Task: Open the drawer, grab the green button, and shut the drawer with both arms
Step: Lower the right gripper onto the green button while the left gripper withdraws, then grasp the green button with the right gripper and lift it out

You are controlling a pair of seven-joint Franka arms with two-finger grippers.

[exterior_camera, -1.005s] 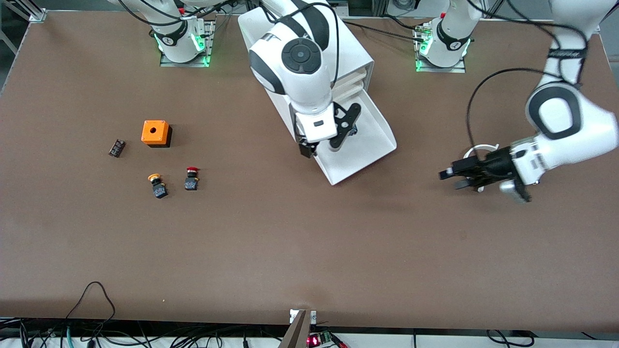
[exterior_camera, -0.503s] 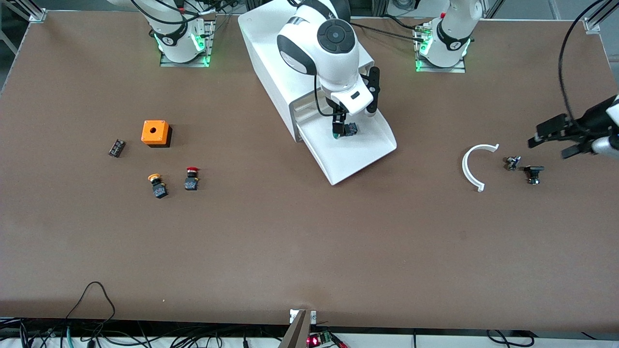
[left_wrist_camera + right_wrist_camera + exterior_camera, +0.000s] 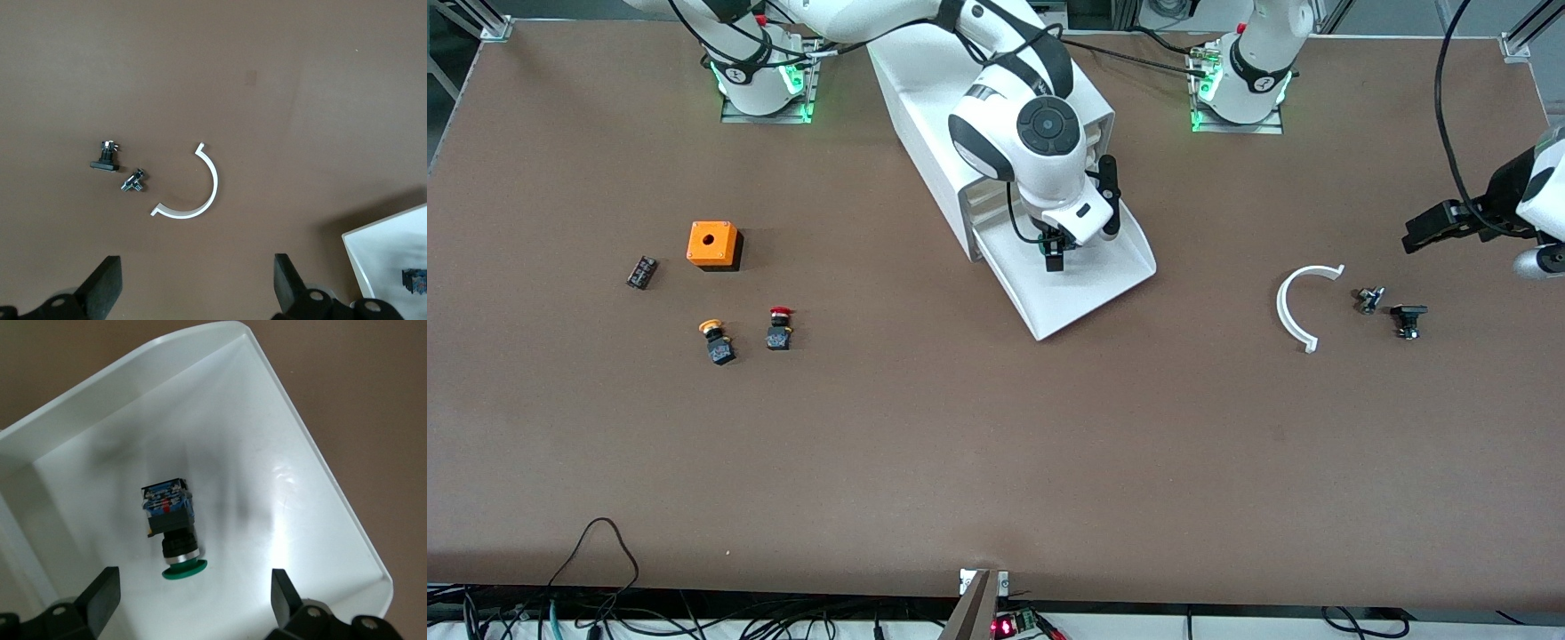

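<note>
The lowest drawer (image 3: pixel 1089 284) of the white cabinet (image 3: pixel 925 98) stands pulled out. The green-capped button (image 3: pixel 171 525) lies on its side on the drawer's floor (image 3: pixel 267 453). My right gripper (image 3: pixel 192 600) hangs open over the drawer, its fingers on either side of the green cap and apart from it. In the front view the right gripper (image 3: pixel 1056 256) and its hand hide the button. My left gripper (image 3: pixel 197 287) is open and empty. In the front view it (image 3: pixel 1418 233) is over the table at the left arm's end.
A white arc (image 3: pixel 1303 307), a small metal part (image 3: pixel 1369 299) and a black part (image 3: pixel 1408 318) lie near the left gripper. An orange box (image 3: pixel 713 244), a red-capped button (image 3: pixel 779 327), a yellow-capped button (image 3: pixel 717 340) and a small black piece (image 3: pixel 641 271) lie toward the right arm's end.
My right gripper moved from the drawer's edge to over the button and came lower. My left gripper left the white arc and moved toward the left arm's end of the table.
</note>
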